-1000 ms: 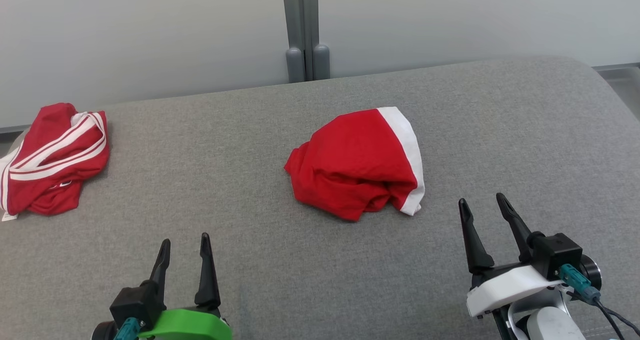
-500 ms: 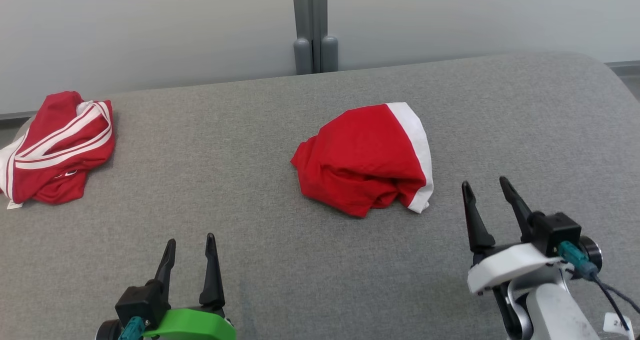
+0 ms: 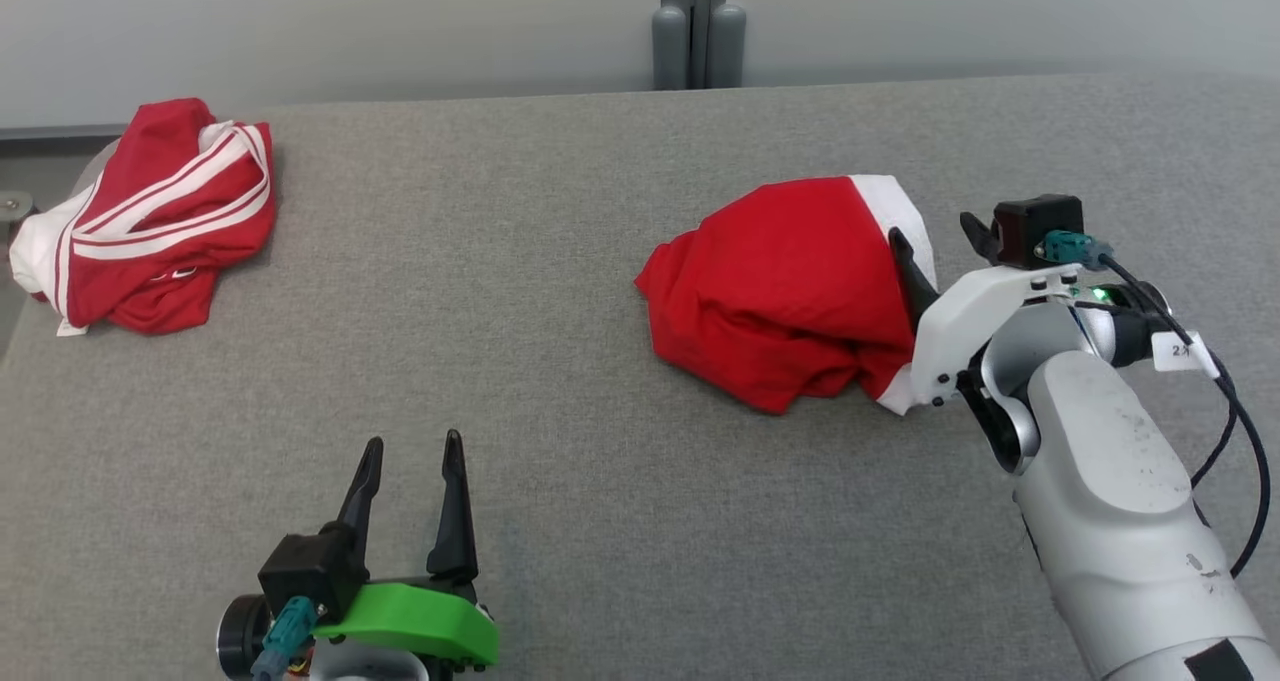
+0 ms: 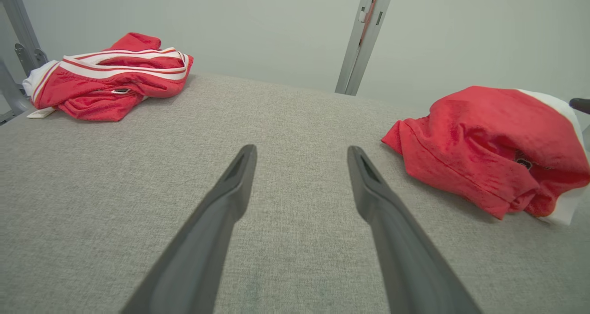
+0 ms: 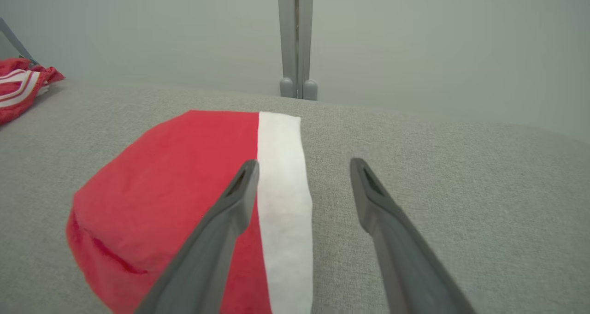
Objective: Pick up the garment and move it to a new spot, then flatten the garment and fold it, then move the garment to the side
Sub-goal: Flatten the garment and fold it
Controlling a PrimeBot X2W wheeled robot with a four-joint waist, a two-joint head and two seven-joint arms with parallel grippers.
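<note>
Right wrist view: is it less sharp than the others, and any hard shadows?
Right wrist view: yes, the red garment and grey surface look soft. Left wrist view: weave crisp, frame post leaning. Head view: even light, only a faint shadow under the garment, no glare.

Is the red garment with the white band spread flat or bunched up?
Bunched up: the red garment sits as a rounded, creased heap on the grey fabric surface, with folds at its near edge.
</note>
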